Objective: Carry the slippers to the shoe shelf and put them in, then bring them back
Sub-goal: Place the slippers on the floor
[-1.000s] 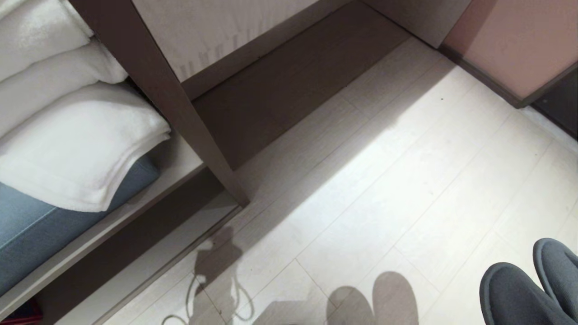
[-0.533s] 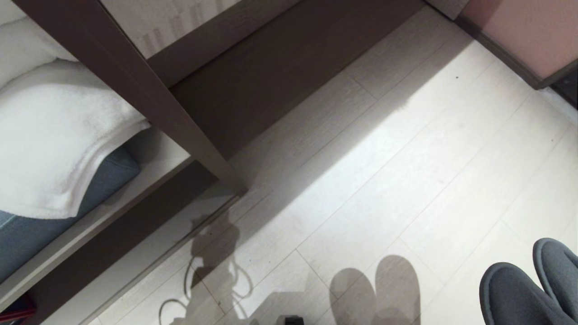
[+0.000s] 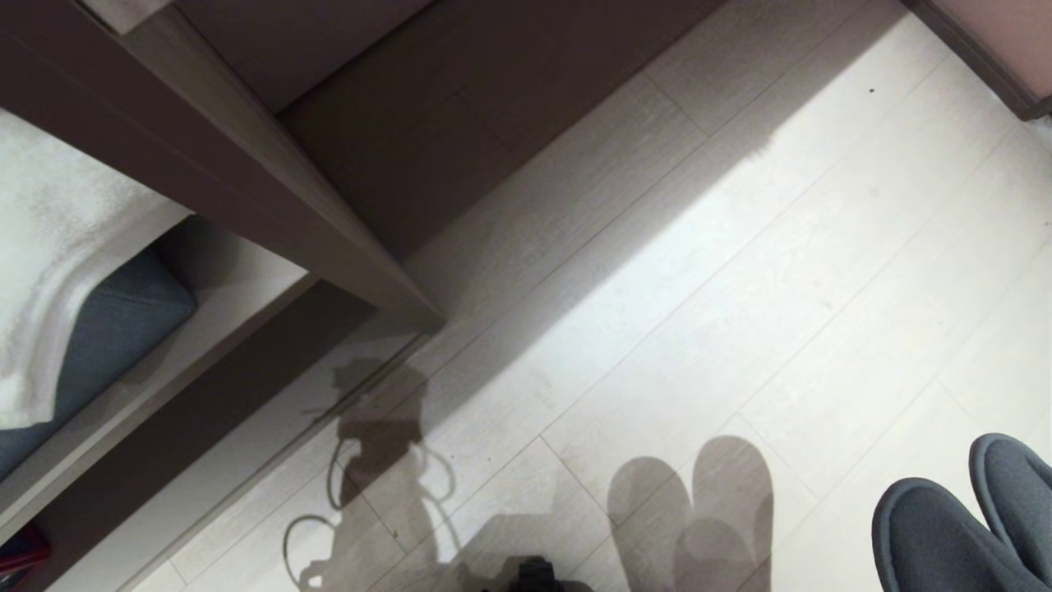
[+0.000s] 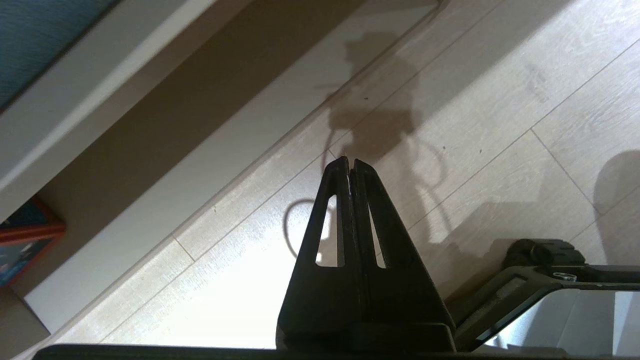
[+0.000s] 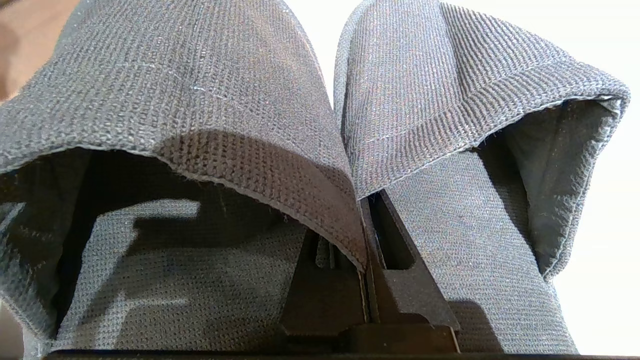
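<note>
Two dark grey slippers (image 3: 929, 534) hang side by side at the lower right of the head view, toes pointing away from me. In the right wrist view they fill the picture (image 5: 175, 100), and my right gripper (image 5: 366, 210) is shut on their two inner edges, its tips covered by the fabric bands. The shoe shelf (image 3: 271, 189) stands at the upper left, its upright divider slanting down to the floor; the dark-floored compartment (image 3: 460, 123) to the divider's right holds nothing. My left gripper (image 4: 350, 161) is shut and holds nothing, hanging over the pale floor.
White towels (image 3: 41, 247) lie on a blue-grey cushion (image 3: 115, 321) in the shelf's left compartment. A red-edged item (image 3: 16, 552) sits low at the left. A pinkish panel (image 3: 994, 33) closes the far right corner. Pale plank floor (image 3: 740, 288) lies between me and the shelf.
The head view has tilted downward, so shelf and floor slid up the picture and part of my base shows at the bottom edge. The slippers keep their place in my right gripper.
</note>
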Tool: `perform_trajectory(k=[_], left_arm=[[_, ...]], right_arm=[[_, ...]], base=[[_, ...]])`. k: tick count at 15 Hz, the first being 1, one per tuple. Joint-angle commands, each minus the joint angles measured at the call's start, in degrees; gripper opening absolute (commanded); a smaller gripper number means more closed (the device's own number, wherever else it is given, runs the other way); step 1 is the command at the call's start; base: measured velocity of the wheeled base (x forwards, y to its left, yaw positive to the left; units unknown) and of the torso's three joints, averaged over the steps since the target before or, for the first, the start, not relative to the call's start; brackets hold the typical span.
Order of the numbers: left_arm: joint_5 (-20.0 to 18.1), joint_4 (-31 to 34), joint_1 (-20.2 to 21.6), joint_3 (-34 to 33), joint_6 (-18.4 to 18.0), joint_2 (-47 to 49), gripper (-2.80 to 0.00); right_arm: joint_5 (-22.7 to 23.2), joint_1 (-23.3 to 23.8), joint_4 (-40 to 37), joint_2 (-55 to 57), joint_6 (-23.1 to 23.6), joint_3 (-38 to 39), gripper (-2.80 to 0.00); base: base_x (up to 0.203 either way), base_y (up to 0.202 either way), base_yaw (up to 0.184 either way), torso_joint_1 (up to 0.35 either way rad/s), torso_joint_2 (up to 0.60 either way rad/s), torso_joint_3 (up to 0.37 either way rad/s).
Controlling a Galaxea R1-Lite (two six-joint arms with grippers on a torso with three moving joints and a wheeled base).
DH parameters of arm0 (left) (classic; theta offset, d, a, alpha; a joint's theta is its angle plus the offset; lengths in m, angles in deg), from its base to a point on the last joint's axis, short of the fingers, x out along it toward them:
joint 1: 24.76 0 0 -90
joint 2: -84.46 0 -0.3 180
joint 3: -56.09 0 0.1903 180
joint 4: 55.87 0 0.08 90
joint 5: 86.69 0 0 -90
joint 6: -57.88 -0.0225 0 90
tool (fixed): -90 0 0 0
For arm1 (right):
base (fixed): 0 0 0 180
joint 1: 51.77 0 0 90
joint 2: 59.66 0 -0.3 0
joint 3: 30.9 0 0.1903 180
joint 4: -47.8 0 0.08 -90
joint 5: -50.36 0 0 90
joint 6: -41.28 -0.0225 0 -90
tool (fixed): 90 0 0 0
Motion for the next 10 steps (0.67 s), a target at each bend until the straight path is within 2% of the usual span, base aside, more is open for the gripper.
perform_trajectory(k=[1, 4, 7, 10], left_arm=[[0.0, 0.0, 0.0, 0.0, 0.0, 0.0, -2.80], [0.0, 0.0, 0.0, 0.0, 0.0, 0.0, -2.80], [0.0, 0.0, 0.0, 0.0, 0.0, 0.0, -2.80], [0.0, 0.0, 0.0, 0.0, 0.0, 0.0, -2.80]], right_arm=[[0.0, 0.0, 0.0, 0.0, 0.0, 0.0, -2.80], [-0.1, 0.0, 0.2, 0.0, 0.2, 0.0, -2.80], [-0.3, 0.0, -0.5, 0.8, 0.3, -1.4, -2.80], [-0.2, 0.0, -0.5, 12.1, -0.4, -11.9, -2.80]], base=[[0.000, 0.000, 0.000, 0.001, 0.00, -0.198], [0.000, 0.000, 0.000, 0.004, 0.00, -0.179], [0.000, 0.000, 0.000, 0.004, 0.00, -0.051], [0.000, 0.000, 0.000, 0.000, 0.00, 0.000]])
